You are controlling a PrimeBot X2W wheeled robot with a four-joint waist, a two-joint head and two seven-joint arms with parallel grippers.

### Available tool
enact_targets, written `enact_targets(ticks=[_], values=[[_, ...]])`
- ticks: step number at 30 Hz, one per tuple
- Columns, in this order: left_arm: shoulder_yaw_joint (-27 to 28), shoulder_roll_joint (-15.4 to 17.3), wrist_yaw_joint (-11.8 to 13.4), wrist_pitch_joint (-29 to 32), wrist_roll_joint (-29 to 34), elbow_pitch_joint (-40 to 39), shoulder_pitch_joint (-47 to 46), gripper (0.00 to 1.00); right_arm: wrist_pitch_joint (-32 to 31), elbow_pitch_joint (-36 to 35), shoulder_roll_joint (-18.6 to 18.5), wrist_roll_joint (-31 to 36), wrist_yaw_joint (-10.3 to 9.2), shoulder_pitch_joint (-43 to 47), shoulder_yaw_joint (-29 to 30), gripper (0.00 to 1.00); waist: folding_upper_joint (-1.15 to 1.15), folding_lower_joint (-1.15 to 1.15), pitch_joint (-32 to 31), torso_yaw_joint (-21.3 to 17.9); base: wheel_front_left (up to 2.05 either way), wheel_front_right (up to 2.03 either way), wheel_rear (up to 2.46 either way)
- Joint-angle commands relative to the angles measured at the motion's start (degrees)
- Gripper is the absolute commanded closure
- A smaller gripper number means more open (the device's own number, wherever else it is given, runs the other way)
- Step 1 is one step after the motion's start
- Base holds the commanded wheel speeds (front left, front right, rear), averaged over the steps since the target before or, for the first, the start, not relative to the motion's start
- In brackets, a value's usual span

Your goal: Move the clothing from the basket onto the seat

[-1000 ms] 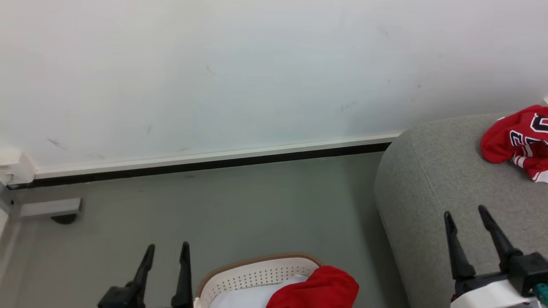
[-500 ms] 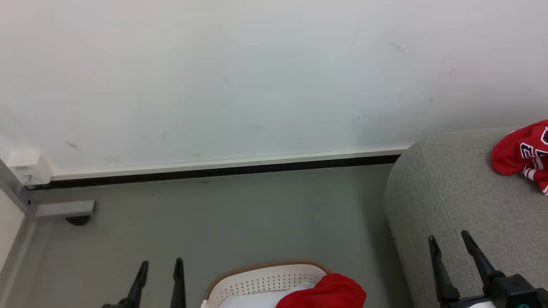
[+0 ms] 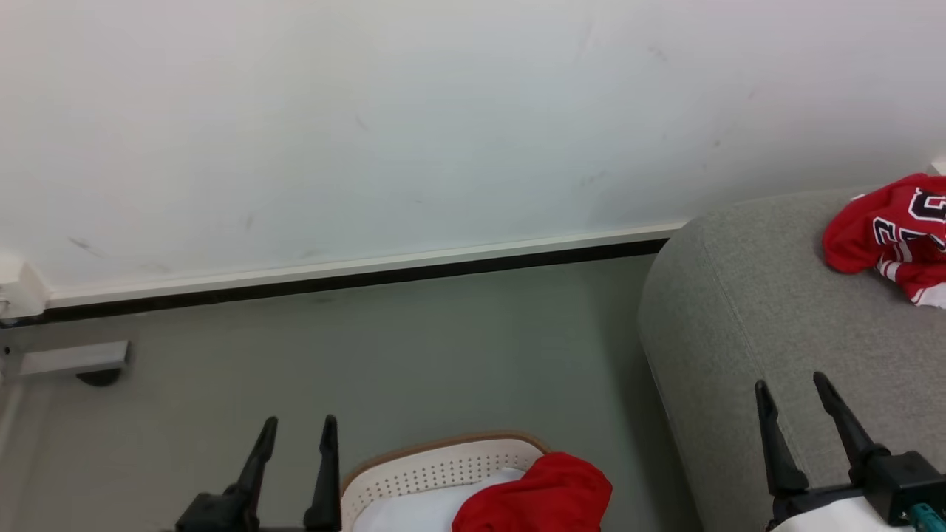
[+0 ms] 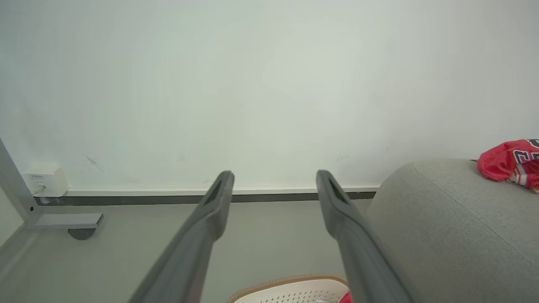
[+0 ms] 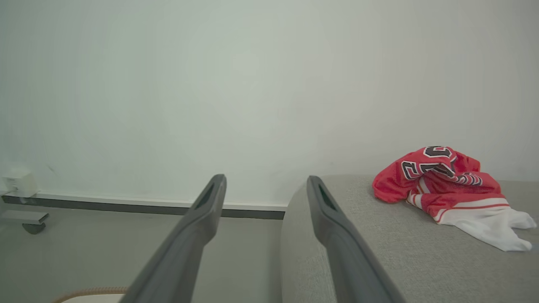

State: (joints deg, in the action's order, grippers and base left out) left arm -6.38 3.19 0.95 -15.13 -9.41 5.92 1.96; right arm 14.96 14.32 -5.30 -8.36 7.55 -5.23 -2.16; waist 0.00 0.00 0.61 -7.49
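Note:
The white perforated basket with its brown rim stands on the floor at the bottom centre, a plain red garment bunched at its right side over white cloth. A red jersey with black-and-white lettering lies crumpled on the grey seat at the right; the right wrist view shows the jersey with its white trim. My left gripper is open and empty, left of the basket. Over the seat's near part, my right gripper stands open and empty too.
A white wall with a dark skirting strip runs across behind. A grey metal foot with a caster sits at the far left, by a white wall socket. Grey floor lies between the basket and the wall.
The whole head picture shifted right and down, then back, so the camera moved. Both grippers stay open; the garments lie as before.

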Motion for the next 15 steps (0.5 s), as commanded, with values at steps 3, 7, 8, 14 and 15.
enact_targets(ticks=[3,7,8,14,15], values=[[-1.18,0.09,-1.43,-0.02,1.32,1.68,-3.43,0.00,0.11,-0.92,-0.53,0.00,-0.13,-2.11,0.58,0.00,0.00,0.00,2.71,-2.28,0.00,0.00,0.00],[-3.88,0.08,-2.83,0.42,2.73,7.11,-8.22,0.00,0.11,-1.56,-0.61,-0.27,-0.13,-3.93,0.70,0.00,0.00,0.00,5.44,-4.54,0.00,0.00,0.00],[-4.50,0.07,-3.09,0.75,2.99,8.41,-9.67,0.00,0.11,-1.77,-0.57,-0.38,-0.13,-4.38,0.64,0.00,0.00,0.00,6.16,-5.17,0.00,0.00,0.00],[-8.11,0.02,-4.18,6.72,3.82,17.83,-16.10,0.00,0.11,-2.73,0.04,-0.57,-0.13,-6.44,-0.27,0.00,0.00,0.00,10.83,-8.83,0.00,0.00,0.00],[-8.67,0.01,-4.33,8.16,3.98,19.54,-17.00,0.00,0.11,-2.99,0.13,-0.65,-0.13,-6.88,-0.48,0.00,0.00,0.00,11.79,-9.44,0.00,0.00,0.00]])
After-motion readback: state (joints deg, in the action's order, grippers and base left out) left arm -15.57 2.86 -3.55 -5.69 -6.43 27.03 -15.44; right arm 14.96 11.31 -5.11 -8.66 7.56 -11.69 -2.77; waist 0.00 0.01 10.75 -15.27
